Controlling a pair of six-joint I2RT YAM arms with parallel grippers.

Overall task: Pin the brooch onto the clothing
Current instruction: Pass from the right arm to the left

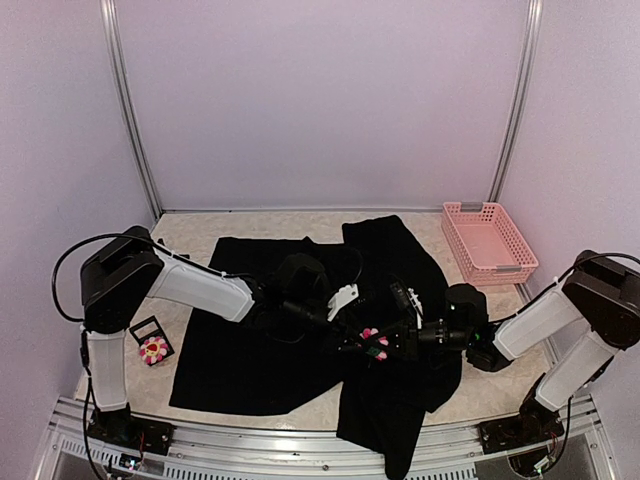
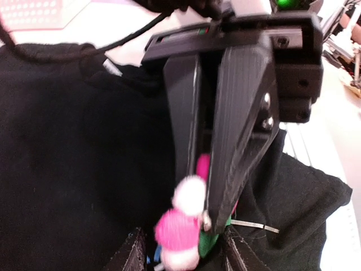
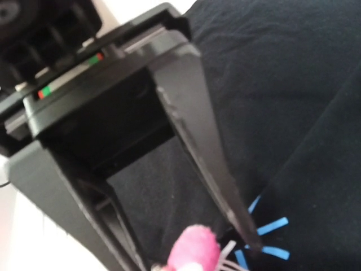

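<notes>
Pinching the brooch [image 2: 177, 228], the right claw [image 2: 200, 210] has its two dark fingers drawn close together. Pink and white petals bulge out at the tips, with the green back behind them. A thin metal pin [image 2: 255, 227] sticks sideways from that green back, over the clothing [image 1: 250, 350].

The left claw [image 3: 194, 257] stands spread, meeting the right one head-on above the middle of the clothing. Its fingers [image 3: 217, 169] slope down either side of a pink petal, with bare black cloth in the gap between them. It grips nothing.

The light-blue starburst mark [image 3: 266, 237] shows on the clothing just beside the left claw's fingertip. I cannot tell whether the brooch touches the cloth or hangs just above it.

The clothing lies rumpled on the surface [image 1: 200, 235], one sleeve folded back at its far side and its hem trailing to the near edge. Just off the clothing's left edge lies a second flower brooch [image 1: 153, 349] on a small dark card [image 1: 143, 327]. A pink basket [image 1: 488, 243] sits beyond the clothing's far right corner.
</notes>
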